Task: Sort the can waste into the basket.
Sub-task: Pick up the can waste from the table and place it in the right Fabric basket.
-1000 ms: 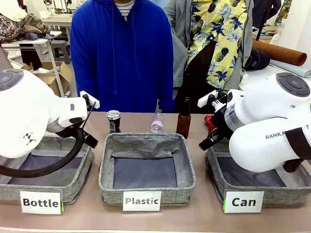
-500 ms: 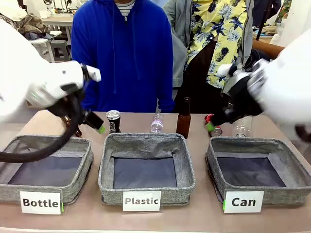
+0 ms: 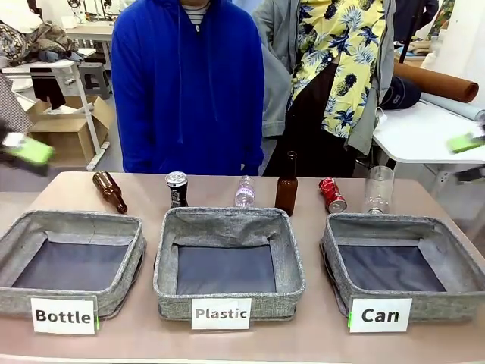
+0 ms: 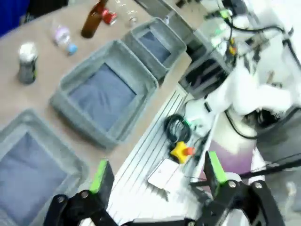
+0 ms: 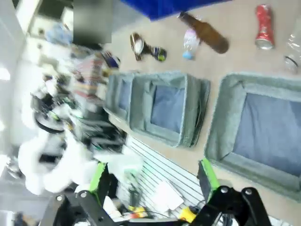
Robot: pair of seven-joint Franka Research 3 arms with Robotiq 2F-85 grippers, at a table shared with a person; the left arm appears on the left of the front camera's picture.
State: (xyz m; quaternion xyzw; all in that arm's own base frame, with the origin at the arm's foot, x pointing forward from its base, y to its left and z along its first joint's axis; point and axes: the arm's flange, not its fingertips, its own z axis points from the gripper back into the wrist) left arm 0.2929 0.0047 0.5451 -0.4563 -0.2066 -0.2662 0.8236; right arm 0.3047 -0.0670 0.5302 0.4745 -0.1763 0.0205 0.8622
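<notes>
The slim black can (image 3: 176, 189) stands upright at the table's far edge, behind the middle basket. The red can (image 3: 332, 195) lies tilted behind the grey "Can" basket (image 3: 439, 307), whose dark floor is bare. Blurred green pads (image 3: 30, 150) at the picture's left edge and green pads (image 3: 464, 142) at its right edge show both arms high and wide of the table. My left gripper (image 4: 157, 172) is open, high over the table's near side, with the black can (image 4: 27, 62) far off. My right gripper (image 5: 153, 175) is open, high and out to the right of the red can (image 5: 264, 27) and the "Can" basket (image 5: 221, 117).
Baskets labelled "Bottle" (image 3: 23, 299) and "Plastic" (image 3: 167, 296) stand left and centre. One brown bottle (image 3: 110, 191) lies at the far left, another brown bottle (image 3: 286, 184) stands upright. A small clear bottle (image 3: 245, 192) and a clear cup (image 3: 379, 189) lie beside the cans. Two people stand at the far side.
Both arms have swung up and outward, away from the baskets, leaving only blurred green pads at the picture's edges. The lying brown bottle and the clear cup are now uncovered. Cans have not moved.
</notes>
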